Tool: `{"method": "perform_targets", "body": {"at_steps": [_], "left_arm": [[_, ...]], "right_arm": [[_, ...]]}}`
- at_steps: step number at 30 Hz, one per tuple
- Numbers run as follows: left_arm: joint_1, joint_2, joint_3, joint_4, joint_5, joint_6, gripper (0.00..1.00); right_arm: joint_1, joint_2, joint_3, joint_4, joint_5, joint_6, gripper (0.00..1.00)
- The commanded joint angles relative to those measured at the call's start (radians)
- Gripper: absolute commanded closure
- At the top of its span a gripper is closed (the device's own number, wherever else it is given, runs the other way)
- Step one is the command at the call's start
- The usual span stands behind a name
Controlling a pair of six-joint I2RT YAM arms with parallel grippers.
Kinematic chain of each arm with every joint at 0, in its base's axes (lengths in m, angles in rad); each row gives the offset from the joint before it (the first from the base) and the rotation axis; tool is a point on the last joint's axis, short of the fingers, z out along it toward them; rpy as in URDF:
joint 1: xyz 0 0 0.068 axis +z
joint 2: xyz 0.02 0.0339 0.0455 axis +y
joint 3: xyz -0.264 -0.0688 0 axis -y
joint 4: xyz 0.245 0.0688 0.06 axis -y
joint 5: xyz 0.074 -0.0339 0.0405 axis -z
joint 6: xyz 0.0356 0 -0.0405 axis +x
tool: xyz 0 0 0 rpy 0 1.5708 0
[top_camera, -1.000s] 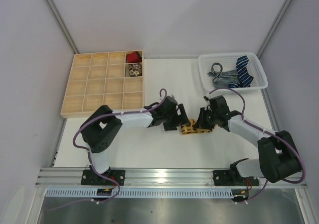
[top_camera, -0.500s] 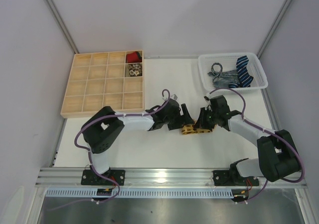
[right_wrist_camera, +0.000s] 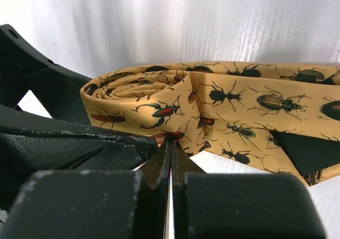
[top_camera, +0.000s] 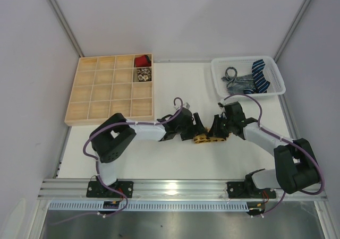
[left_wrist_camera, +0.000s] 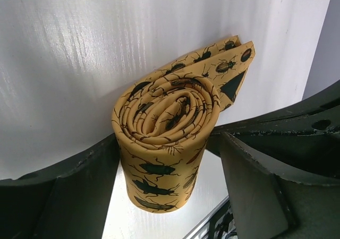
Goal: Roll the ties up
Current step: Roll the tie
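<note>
The yellow tie [left_wrist_camera: 162, 117] is rolled up. It sits on the white table [top_camera: 175, 85], just below the middle of the top view. Its loose end stands on edge beside the roll.

The left gripper [left_wrist_camera: 169, 143] is wide open, with one finger on each side of the roll. The right gripper [right_wrist_camera: 170, 143] is shut tight. Its tips touch the roll's lower edge, but I cannot tell if they pinch any cloth.

A red tie [top_camera: 141, 61] sits in the box [top_camera: 95, 90] at upper left. A blue tie [top_camera: 260, 71] lies in the basket [top_camera: 220, 69] at upper right.
</note>
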Motion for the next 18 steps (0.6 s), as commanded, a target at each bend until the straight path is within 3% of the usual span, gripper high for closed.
{"method": "perform_targets", "body": {"at_steps": [1,7,13,18], "left_arm": [[-0.013,0.011,-0.015,0.062,-0.027,-0.021,0.21],[-0.016,0.002,-0.033,0.101,-0.051,-0.019,0.3],[-0.016,0.004,-0.033,0.14,-0.057,-0.006,0.32],[-0.017,0.002,-0.03,0.171,-0.067,0.019,0.39]], "right_arm": [[-0.004,0.002,-0.002,0.023,-0.007,0.0,1.0],[-0.008,0.006,0.001,0.014,-0.004,0.006,1.0],[-0.009,0.009,0.001,0.011,-0.009,0.004,1.0],[-0.011,0.011,0.004,0.006,-0.012,0.004,1.0]]}}
